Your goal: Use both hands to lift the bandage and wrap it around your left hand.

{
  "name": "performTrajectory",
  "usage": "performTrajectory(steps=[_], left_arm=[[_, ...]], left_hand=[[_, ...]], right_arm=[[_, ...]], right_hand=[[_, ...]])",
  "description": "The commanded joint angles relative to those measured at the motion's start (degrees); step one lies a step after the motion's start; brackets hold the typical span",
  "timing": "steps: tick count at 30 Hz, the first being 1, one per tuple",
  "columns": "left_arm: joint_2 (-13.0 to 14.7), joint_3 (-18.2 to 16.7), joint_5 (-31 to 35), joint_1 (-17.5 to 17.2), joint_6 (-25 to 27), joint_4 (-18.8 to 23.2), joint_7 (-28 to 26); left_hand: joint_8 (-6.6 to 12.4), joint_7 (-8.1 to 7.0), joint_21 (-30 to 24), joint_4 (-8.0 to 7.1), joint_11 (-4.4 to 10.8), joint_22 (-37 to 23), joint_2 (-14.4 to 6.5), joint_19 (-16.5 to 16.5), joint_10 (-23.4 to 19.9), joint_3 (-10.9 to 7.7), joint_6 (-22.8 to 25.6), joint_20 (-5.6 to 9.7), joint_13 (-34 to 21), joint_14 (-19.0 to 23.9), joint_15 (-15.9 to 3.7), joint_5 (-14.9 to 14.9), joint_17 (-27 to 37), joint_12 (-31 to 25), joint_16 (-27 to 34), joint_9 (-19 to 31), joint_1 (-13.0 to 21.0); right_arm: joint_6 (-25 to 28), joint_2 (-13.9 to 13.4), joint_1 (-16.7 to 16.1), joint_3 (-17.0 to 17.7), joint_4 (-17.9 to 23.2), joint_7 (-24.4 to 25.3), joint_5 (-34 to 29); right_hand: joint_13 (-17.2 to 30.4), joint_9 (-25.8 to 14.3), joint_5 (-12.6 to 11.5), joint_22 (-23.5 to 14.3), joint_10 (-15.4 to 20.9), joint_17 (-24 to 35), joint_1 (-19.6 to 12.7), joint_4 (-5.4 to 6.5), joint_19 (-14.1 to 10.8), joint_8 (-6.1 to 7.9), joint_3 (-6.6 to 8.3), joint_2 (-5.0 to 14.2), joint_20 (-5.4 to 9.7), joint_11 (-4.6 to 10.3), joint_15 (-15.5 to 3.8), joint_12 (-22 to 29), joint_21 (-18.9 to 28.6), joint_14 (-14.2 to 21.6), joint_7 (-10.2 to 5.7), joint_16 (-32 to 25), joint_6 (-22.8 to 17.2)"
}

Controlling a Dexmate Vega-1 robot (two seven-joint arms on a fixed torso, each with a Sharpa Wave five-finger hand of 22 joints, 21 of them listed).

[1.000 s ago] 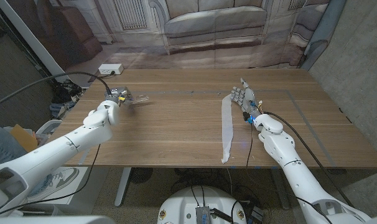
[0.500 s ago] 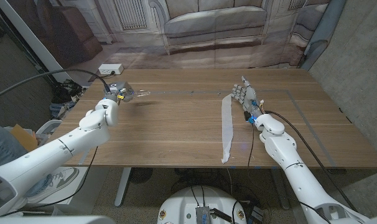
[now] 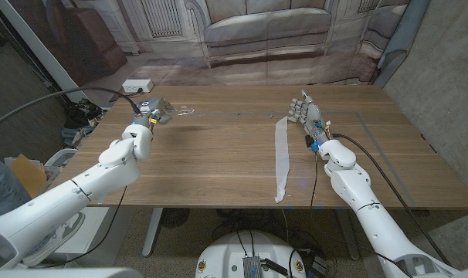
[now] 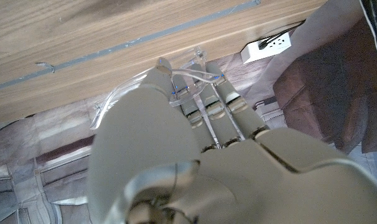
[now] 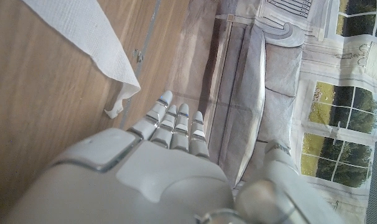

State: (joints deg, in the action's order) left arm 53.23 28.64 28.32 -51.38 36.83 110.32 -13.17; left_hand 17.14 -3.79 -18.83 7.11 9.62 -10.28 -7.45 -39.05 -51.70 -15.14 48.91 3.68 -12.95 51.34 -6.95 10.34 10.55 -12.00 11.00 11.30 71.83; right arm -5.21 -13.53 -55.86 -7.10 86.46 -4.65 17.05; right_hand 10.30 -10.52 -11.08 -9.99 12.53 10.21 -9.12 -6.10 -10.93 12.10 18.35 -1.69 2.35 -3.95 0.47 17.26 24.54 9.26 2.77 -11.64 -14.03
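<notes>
The bandage (image 3: 280, 160) is laid out as a long white strip on the wooden table (image 3: 218, 162), running from near the front edge toward the right hand (image 3: 303, 116). Nothing is held by that hand, fingers extended, just beside the strip's far end. The left hand (image 3: 153, 110) is seen well apart at the far left, closed partway on a clear plastic item.

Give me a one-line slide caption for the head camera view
Both hands move, well apart, above the wooden table: left hand far left, right hand beside the untouched white bandage.
</notes>
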Motion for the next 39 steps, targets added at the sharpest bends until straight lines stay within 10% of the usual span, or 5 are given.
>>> performTrajectory(steps=[1,30,39], left_arm=[[-2.31,-1.0,0.52,-1.39,-5.4,2.86,-2.82],[-7.11,-1.68,-5.73,-0.44,-15.23,6.8,1.77],[-8.33,-0.56,-5.09,-0.42,-15.95,7.94,1.68]], left_hand=[[-0.02,-0.07,0.34,-0.11,0.1,-0.2,-0.04,0.22,-0.14,-0.42,0.06,2.57,-0.22,-0.18,-4.96,0.03,0.15,-0.05,-0.04,0.16,-0.36],[-0.69,0.01,0.87,-0.42,0.01,-0.3,0.2,1.0,0.38,-0.76,-0.46,2.49,-0.3,-0.84,-4.69,0.05,0.17,0.36,0.0,0.18,-1.14],[-0.81,0.1,0.95,-0.43,-0.21,-0.31,0.23,1.05,0.5,-0.91,-0.45,2.43,-0.32,-0.91,-4.61,0.05,0.18,0.42,0.03,0.19,-1.24]], right_arm=[[-2.53,-2.82,0.67,-0.01,0.01,-0.07,-1.23],[-4.45,-14.29,4.32,-7.31,2.38,9.31,-18.54],[-1.58,-17.06,6.58,-9.88,2.21,10.48,-22.76]], right_hand=[[0.1,-0.2,-0.16,-0.28,0.29,0.13,-0.71,-0.34,-0.43,0.12,0.28,-0.15,1.2,-0.15,0.06,-0.15,-0.41,0.71,-0.13,0.0,-0.41],[0.13,-0.26,-0.07,-0.31,3.07,0.05,-5.69,-2.14,-3.11,0.31,1.87,2.51,2.09,3.17,-1.86,-0.55,-1.11,3.11,-2.4,-0.09,-3.0],[0.15,-0.36,0.01,-0.29,3.71,-0.02,-15.14,-4.33,-4.24,-0.05,5.45,6.24,2.71,4.79,-2.89,-1.57,-2.19,3.82,-4.41,0.36,-2.77]])
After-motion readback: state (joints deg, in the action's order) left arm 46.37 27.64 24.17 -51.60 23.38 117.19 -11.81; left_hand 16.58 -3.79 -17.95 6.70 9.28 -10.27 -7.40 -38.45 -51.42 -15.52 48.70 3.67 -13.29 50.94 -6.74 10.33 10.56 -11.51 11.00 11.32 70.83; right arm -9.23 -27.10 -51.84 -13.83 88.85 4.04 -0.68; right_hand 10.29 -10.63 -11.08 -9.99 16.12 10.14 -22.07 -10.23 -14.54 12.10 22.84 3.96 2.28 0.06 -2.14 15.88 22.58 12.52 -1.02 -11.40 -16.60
